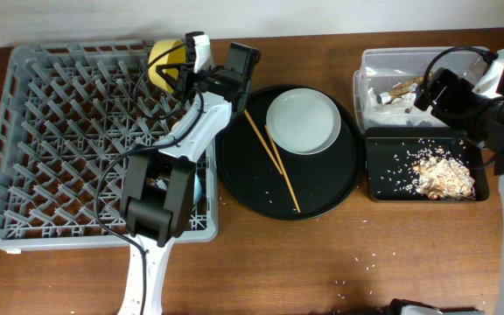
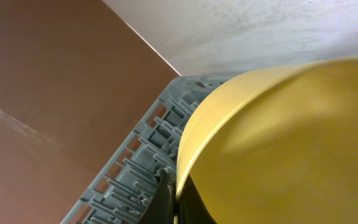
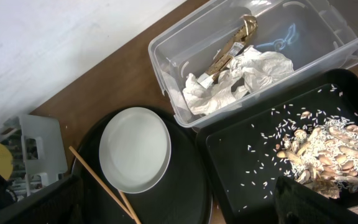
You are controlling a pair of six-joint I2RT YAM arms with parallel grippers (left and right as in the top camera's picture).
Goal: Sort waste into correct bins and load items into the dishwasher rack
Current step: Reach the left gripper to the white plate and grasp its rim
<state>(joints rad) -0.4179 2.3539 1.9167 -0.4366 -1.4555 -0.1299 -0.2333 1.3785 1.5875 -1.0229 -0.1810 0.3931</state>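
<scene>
Holding the bowl (image 2: pixel 278 143) by its rim, the left gripper (image 1: pixel 182 61) hung over the rack (image 1: pixel 59 131) at its 1 o'clock corner. In the left wrist view the rim ran down into the dark fingers, so I judged the jaws clamped on the bowl. The bowl was tilted on its edge, probably so that it could go down between the pegs and stand there to drain.

The right gripper (image 1: pixel 434 87) hovered at the table's 2 o'clock, above the tub (image 1: pixel 370 66). Its fingers stood wide apart with nothing between them. The waste seemed already sorted. The napkins (image 3: pixel 241 71) and the wrapper (image 3: pixel 232 46) lay in the tub, and the scraps (image 1: pixel 444 175) lay in the flat bin (image 1: pixel 392 188), just at 6 o'clock of the tub. Dry rubbish and food were kept apart in this way.

The plate (image 1: pixel 303 120) sat on the round tray (image 1: pixel 243 188) at about 1 o'clock, and the chopsticks (image 1: pixel 274 162) lay side by side across the tray's middle. Both were not yet loaded. A few crumbs were on the table near 6 o'clock.
</scene>
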